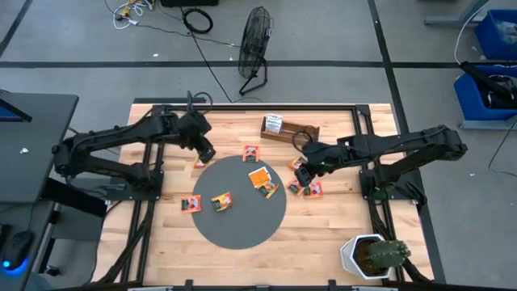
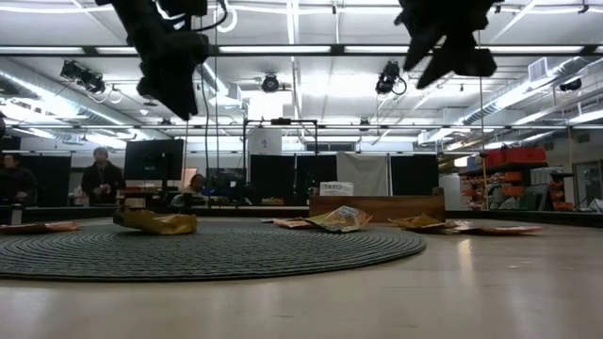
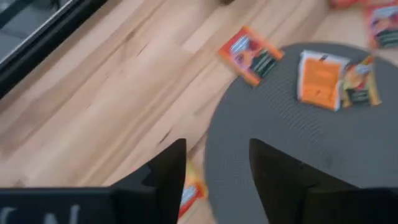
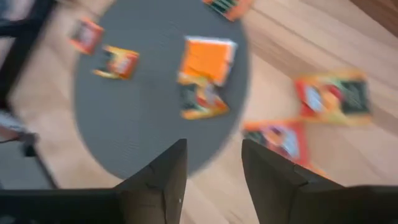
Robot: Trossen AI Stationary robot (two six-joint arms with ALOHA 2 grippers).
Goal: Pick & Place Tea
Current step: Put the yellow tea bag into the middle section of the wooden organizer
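A: From above, where does the tea sit?
B: On the wooden bench (image 1: 323,234) lies a grey disc (image 1: 234,222). Three tea packets rest on it: an orange one (image 1: 258,177) with a darker packet (image 1: 268,190) touching it, and one (image 1: 221,201) towards the left. A packet (image 1: 252,152) lies on the disc's far rim, one (image 1: 191,204) just off its left edge, and a cluster (image 1: 305,187) just beside its right edge.

A: And the arms?
B: The left end effector (image 1: 207,153) hangs over the disc's far left edge, above a packet (image 1: 199,163) on the wood. The right end effector (image 1: 303,174) hangs over the cluster. A wooden box (image 1: 289,129) sits at the far side, a potted cactus (image 1: 380,255) at the near right corner.

A: The table-level view?
B: Both end effectors (image 2: 174,80) (image 2: 450,47) hang well above the disc (image 2: 207,250), touching nothing. Crumpled packets (image 2: 155,222) (image 2: 339,218) lie on it, and people stand in the room behind.

A: The left wrist view?
B: Its fingers (image 3: 165,171) stand apart with nothing between them, over the disc's edge (image 3: 273,149). A packet (image 3: 191,190) peeks beside one finger; others (image 3: 250,55) (image 3: 320,79) lie farther on.

A: The right wrist?
B: Open too, fingers (image 4: 163,177) empty. Beyond them lie the orange packet (image 4: 208,59) on the disc and red ones (image 4: 333,96) (image 4: 280,138) on the wood.
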